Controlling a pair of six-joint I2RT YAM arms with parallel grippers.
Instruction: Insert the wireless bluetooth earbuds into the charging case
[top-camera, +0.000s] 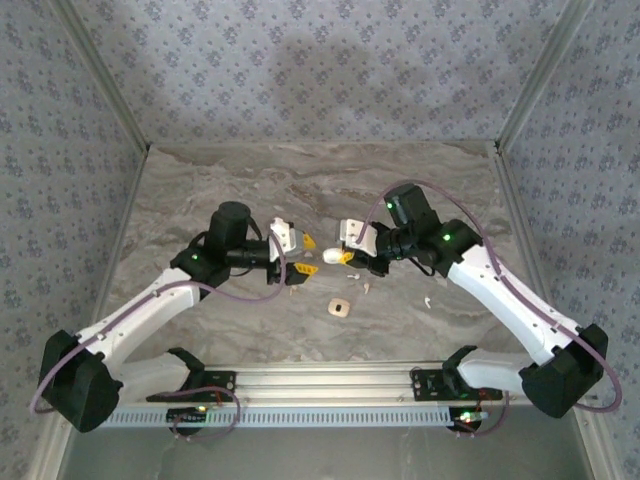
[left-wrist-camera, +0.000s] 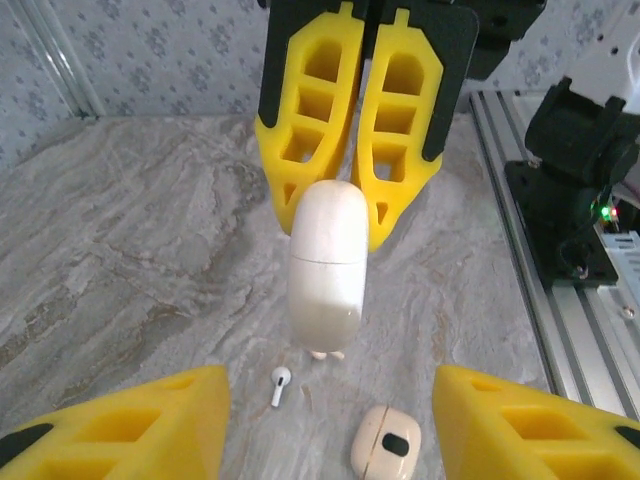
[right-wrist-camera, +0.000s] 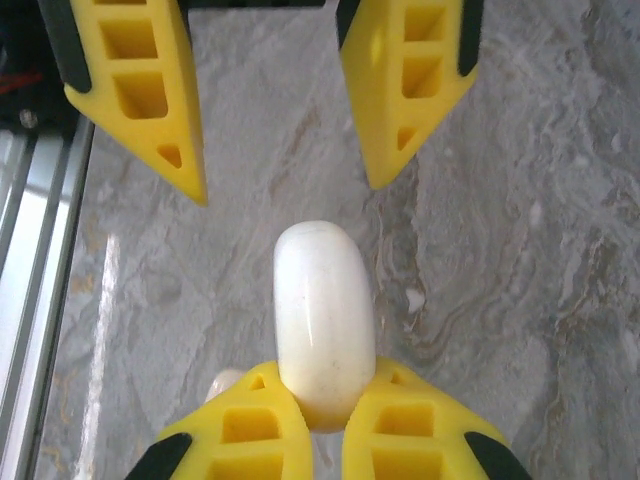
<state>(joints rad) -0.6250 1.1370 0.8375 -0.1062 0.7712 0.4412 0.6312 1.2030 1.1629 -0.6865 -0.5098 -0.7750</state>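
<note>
R gripper is clamped on the smooth white oval plastic charging case near the centre of the grey marbled table. L gripper faces it w/ jaws wide apart, gripping nothing. A tiny white stemmed plastic earbud lies on the surface below the case, near a tan rounded-square piece; a second earbud lies twd the right edge.

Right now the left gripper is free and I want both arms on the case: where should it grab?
Probably the free rounded end of the case, below the seam, coming straight in opposite the right gripper, which clamps the other end.
</note>
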